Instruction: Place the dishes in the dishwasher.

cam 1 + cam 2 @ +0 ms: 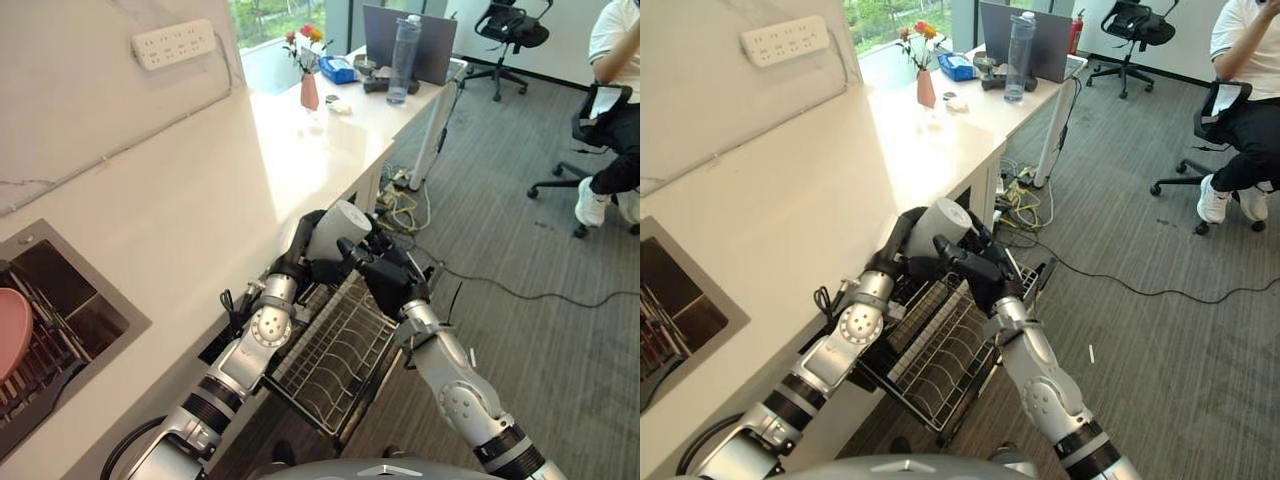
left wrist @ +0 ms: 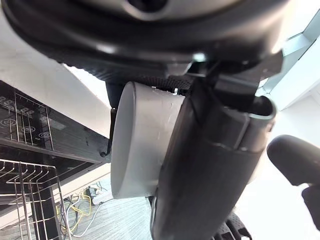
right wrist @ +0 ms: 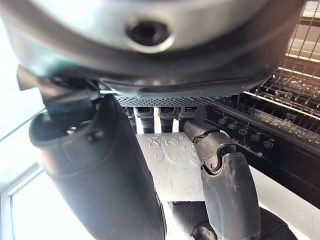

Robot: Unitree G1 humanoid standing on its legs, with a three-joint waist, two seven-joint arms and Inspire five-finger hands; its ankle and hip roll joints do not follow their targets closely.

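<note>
Power strip [image 1: 173,43] — flower vase [image 1: 310,90] — water bottle [image 1: 402,60].

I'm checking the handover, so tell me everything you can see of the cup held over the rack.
The cup is pale grey-white and cylindrical, matte like ceramic, with faint embossed patterning on its side. No handle shows. It is tipped on its side above the pulled-out dishwasher rack, beside the counter's edge. The left hand wraps its fingers round it; the right hand is still open beside it.

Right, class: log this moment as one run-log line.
phase: handover over rack | left hand: shut on cup | right hand: open beside cup | dishwasher rack: pulled out, beneath hands
</note>
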